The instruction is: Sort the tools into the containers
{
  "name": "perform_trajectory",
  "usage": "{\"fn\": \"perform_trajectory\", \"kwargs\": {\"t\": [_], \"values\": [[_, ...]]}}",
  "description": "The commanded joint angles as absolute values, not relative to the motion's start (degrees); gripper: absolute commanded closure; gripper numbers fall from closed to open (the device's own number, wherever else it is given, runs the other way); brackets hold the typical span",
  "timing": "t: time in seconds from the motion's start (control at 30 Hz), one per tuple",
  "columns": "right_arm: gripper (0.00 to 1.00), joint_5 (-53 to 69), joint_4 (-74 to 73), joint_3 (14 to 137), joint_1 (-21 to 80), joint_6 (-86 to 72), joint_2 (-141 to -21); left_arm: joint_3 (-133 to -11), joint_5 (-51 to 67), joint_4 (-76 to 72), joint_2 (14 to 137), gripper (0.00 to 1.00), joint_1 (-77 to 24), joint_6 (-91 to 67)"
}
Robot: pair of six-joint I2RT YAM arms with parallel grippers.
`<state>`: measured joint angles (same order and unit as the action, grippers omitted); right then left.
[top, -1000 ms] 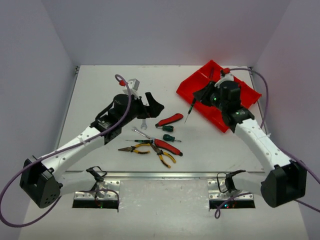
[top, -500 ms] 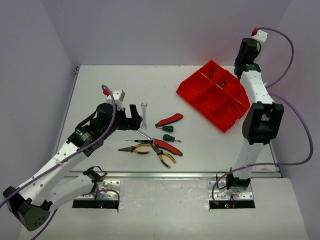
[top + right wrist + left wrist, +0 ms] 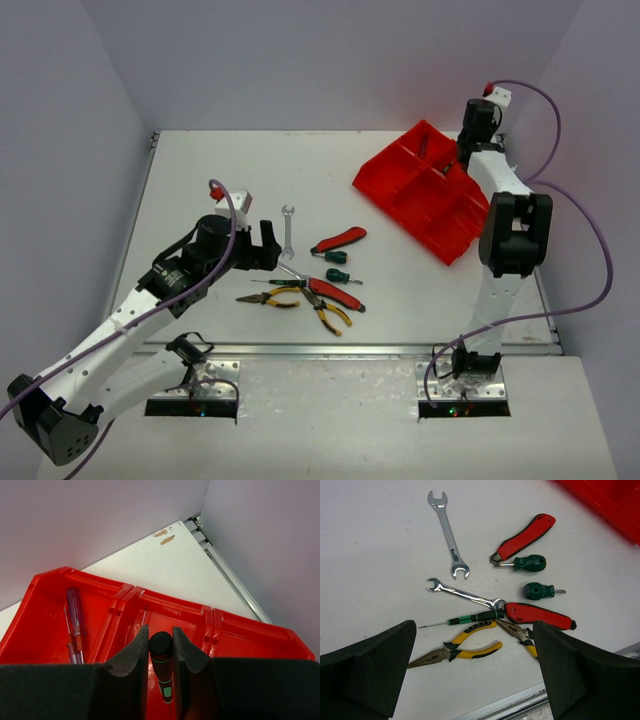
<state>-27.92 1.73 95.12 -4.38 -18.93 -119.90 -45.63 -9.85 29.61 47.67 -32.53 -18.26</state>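
Note:
The red divided tray [image 3: 440, 215] sits at the far right. My right gripper [image 3: 161, 647] is shut on a slim black-handled screwdriver [image 3: 162, 655] with green bands, pointing down into a middle compartment of the tray [image 3: 120, 587]. In the top view this gripper [image 3: 464, 152] is at the tray's far edge. A slim blue/red screwdriver [image 3: 75, 622] lies in the left compartment. My left gripper [image 3: 475, 667] is open and empty, above yellow-handled pliers [image 3: 457, 649]. On the table lie two silver wrenches [image 3: 449, 534] [image 3: 465, 594], a red utility knife, red cutters [image 3: 540, 615], two green screwdrivers [image 3: 530, 563] and a black-and-green screwdriver [image 3: 472, 617].
A second pair of yellow-handled pliers [image 3: 330, 315] lies beside the cutters. A metal rail [image 3: 340, 350] runs along the table's near edge. Walls enclose the table at the back and both sides.
My right arm has swung from the tray's near side over to its far edge, holding the screwdriver. My left gripper has drawn back toward the near left, above the tool pile.

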Motion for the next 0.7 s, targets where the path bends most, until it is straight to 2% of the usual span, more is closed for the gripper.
{"fn": "perform_trajectory", "kwargs": {"t": [0.0,0.03,0.1,0.2,0.37,0.47,0.67], "values": [[0.79,-27.5,3.1,95.7,-4.6,-21.2,-119.4,-45.5,-9.1,27.2,47.1,0.0,-32.5,-17.5],[0.55,-27.1,2.3,95.6,-4.6,-21.4,-119.2,-45.5,-9.1,27.2,47.1,0.0,-32.5,-17.5],[0.36,-27.2,0.8,95.7,-4.6,-22.3,-118.7,-45.5,-9.1,27.2,47.5,0.0,-32.5,-17.5],[0.01,-26.5,-1.6,96.9,-4.2,-23.0,-117.1,-45.6,-9.8,27.3,48.3,0.0,-32.5,-17.5],[0.01,-25.4,-9.9,100.0,-2.1,-24.5,-112.4,-45.8,-10.9,27.4,48.8,0.0,-32.5,-17.5],[0.01,-24.4,-16.7,98.7,2.7,-25.7,-105.0,-46.7,-14.2,28.7,50.8,0.0,-32.5,-20.3],[0.01,-20.0,-16.7,78.5,13.8,-28.1,-84.8,-49.8,-16.2,33.9,60.6,0.0,-32.5,-34.2]]}}
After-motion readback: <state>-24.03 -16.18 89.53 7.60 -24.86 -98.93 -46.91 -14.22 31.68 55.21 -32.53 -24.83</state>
